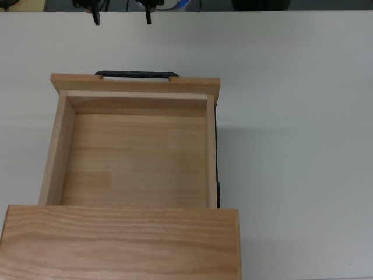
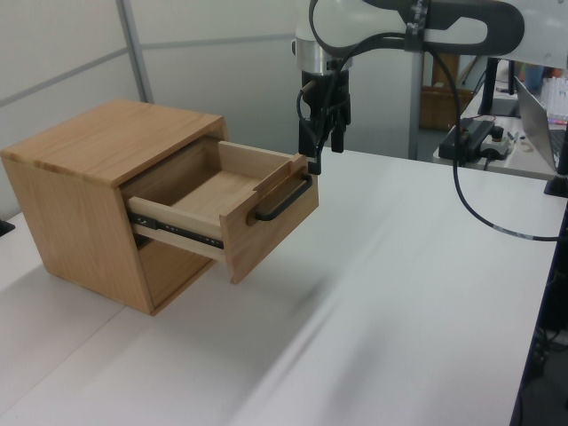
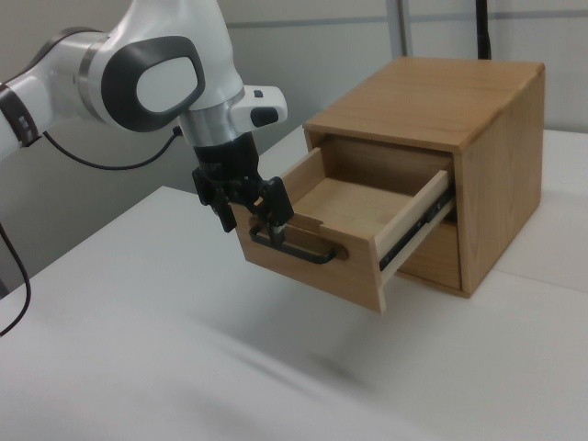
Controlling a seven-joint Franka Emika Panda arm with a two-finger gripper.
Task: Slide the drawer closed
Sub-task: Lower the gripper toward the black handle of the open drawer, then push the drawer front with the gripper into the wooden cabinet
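The drawer (image 1: 134, 157) is a light wooden tray and stands pulled far out of the wooden cabinet (image 1: 116, 245). It holds nothing. Its wide front panel (image 2: 271, 213) carries a thin black bar handle (image 1: 137, 74) (image 2: 284, 200) (image 3: 296, 248). My gripper (image 1: 122, 18) (image 2: 320, 158) (image 3: 252, 223) hangs open just in front of the panel, near the level of its top edge. Nothing is between its fingers. In the right view one fingertip (image 3: 277, 220) looks close above the handle's left end. I cannot tell whether it touches.
The cabinet (image 2: 98, 177) stands on a white table (image 1: 291, 146) that spreads wide in front of the drawer and to the top view's right. In the left view a second desk (image 2: 497, 142) with equipment and a hanging black cable (image 2: 479, 209) is at the far right.
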